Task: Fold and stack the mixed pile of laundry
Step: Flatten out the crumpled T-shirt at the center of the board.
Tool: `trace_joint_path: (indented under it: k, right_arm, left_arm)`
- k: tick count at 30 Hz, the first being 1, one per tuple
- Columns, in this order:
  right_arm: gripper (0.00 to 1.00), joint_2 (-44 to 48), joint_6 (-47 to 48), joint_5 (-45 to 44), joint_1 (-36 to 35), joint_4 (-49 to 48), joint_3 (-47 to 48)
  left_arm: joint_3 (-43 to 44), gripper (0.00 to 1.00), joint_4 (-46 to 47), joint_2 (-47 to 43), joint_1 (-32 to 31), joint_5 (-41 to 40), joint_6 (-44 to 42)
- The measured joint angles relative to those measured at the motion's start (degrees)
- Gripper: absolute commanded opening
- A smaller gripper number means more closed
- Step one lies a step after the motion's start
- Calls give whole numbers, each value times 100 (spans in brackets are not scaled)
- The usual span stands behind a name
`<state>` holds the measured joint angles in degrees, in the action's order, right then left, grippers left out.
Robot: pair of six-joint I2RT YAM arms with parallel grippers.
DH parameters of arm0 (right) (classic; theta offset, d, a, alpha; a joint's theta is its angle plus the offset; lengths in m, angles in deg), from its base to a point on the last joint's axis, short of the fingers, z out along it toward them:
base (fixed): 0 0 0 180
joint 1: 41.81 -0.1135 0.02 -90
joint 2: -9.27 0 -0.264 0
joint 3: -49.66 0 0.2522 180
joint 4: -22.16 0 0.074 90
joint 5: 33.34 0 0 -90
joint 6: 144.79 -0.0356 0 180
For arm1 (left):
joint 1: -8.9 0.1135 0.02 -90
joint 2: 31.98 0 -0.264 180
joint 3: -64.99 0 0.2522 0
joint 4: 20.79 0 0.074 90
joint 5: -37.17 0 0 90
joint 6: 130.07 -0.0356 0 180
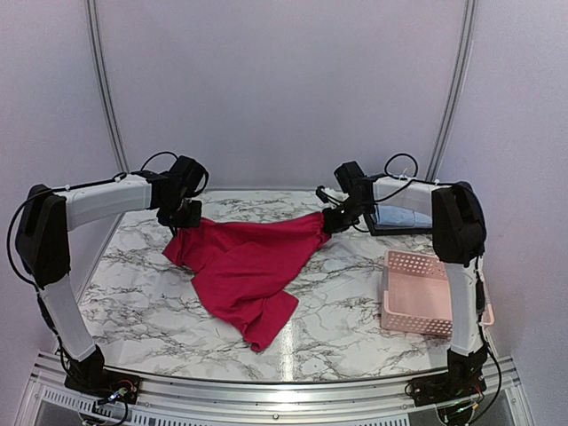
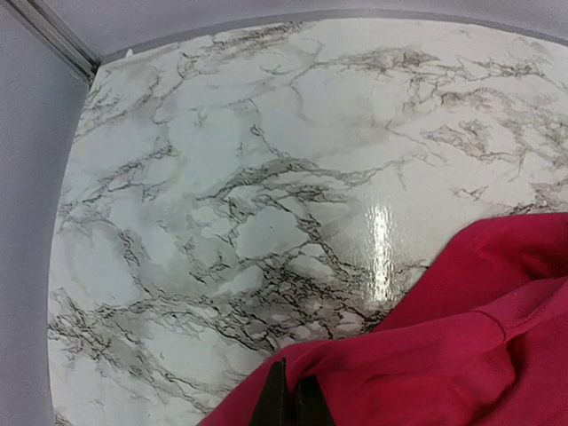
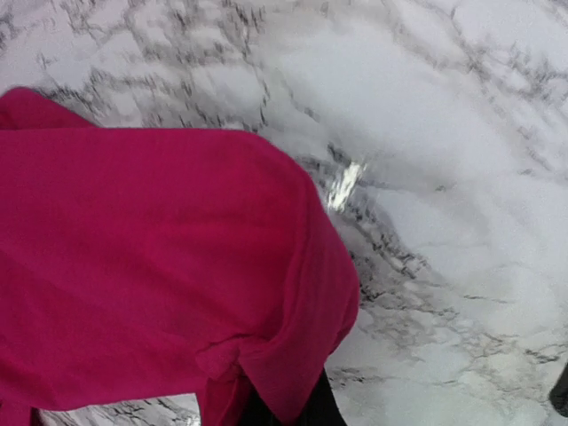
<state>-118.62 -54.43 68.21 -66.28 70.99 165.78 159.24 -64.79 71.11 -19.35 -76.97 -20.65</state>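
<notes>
The magenta-red garment (image 1: pixel 244 266) hangs stretched between both grippers over the marble table, its lower part trailing onto the tabletop toward the front. My left gripper (image 1: pixel 184 224) is shut on its left corner; in the left wrist view the dark fingertips (image 2: pixel 277 399) pinch the cloth edge (image 2: pixel 461 337). At the garment's right corner my right gripper (image 1: pixel 331 221) is shut as well. In the right wrist view the cloth (image 3: pixel 160 266) drapes over the fingers (image 3: pixel 319 410) and hides most of them. A light blue shirt (image 1: pixel 401 217) lies behind the right arm.
A pink lattice basket (image 1: pixel 426 306) stands at the table's right edge, near the right arm's base. The blue shirt rests on a flat dark tray (image 1: pixel 382 230) at the back right. Bare marble table (image 1: pixel 133 293) shows at the left and front.
</notes>
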Motion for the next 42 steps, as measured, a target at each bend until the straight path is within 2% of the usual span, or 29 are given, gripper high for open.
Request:
trace_joint_path:
  k: [4,11,17,26,31,35,38,42]
  right_arm:
    - [0,463,0,-33,0,142,597]
    - [0,1453,61,31,0,39,1954]
    - [0,2131,343,382,-186,-122,2450]
    - [0,3060,1014,28,-1762,17,2461]
    - [0,3565,1075,-310,-2282,208,2592]
    - [0,3783,1001,-328,-2354,212,2846]
    - [0,3775,927,-328,-2343,186,2918]
    - [0,3373,555,-125,-1816,173,2918]
  left_arm:
    - [533,0,-136,-116,42,-348,-271]
    - [1878,0,-149,-881,94,-1165,-927]
    - [2951,0,-120,-1593,87,-1499,-1526]
    - [3021,0,20,-3143,-153,-946,-1818]
    - [3021,0,162,-3871,-483,-448,-1851]
    - [3117,0,225,-4046,-520,-380,-1956]
    - [3150,0,380,-3897,-538,-645,-2199]
    - [3110,0,815,-3261,-389,-1185,-2640]
